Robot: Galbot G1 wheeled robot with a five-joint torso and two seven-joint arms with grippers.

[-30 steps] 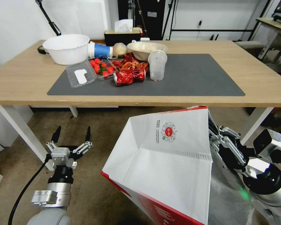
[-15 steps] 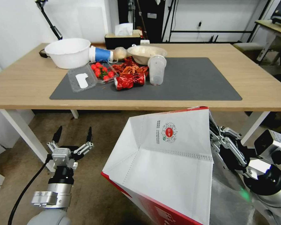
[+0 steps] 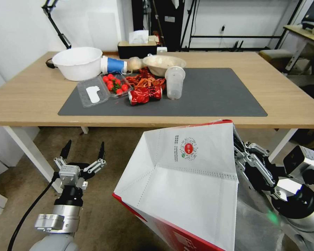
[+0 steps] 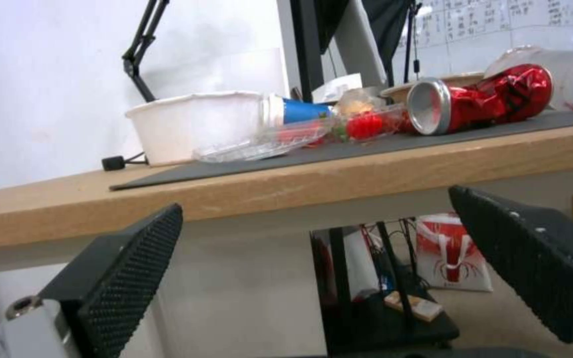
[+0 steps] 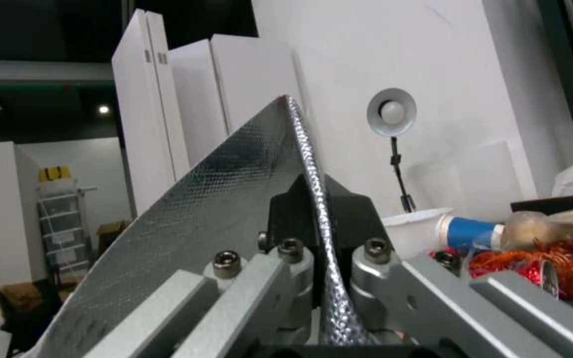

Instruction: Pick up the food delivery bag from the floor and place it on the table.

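Carpeted office floor (image 3: 104, 216) under you, wood table (image 3: 31, 101) across the upper half of the head view.

Your right gripper (image 5: 316, 238) is pinched tight on the rim of the food delivery bag (image 3: 185, 188); in the right wrist view the foil edge runs straight down between the closed pads, silver lining fanning off to the left of frame. In the head view that gripper sits at right centre, tucked behind the bag's right wall. The bag is carried tilted, white panel with the round red logo facing the camera, red edge at bottom centre. It looks clear of the carpet, with its top edge just under the near table edge in frame.

Your left gripper (image 3: 83, 150) is at lower left, fingers spread wide, holding nothing, well apart from the bag. Its wrist view looks along the table's underside edge.

Step in hand: pickup looks done, you're in the carry-and-lift phase, placing not yet done.

Next move calls for raising the bag above the tabletop edge, then going forward onto the dark mat (image 3: 216, 94). The right half of the mat is free. The left half holds the crushed red can (image 3: 144, 95), plastic cup (image 3: 174, 83), tomato tray (image 3: 116, 84) and bowls, so keep right. It's a thin rim grip on a big bag, so watch for swing or slip.
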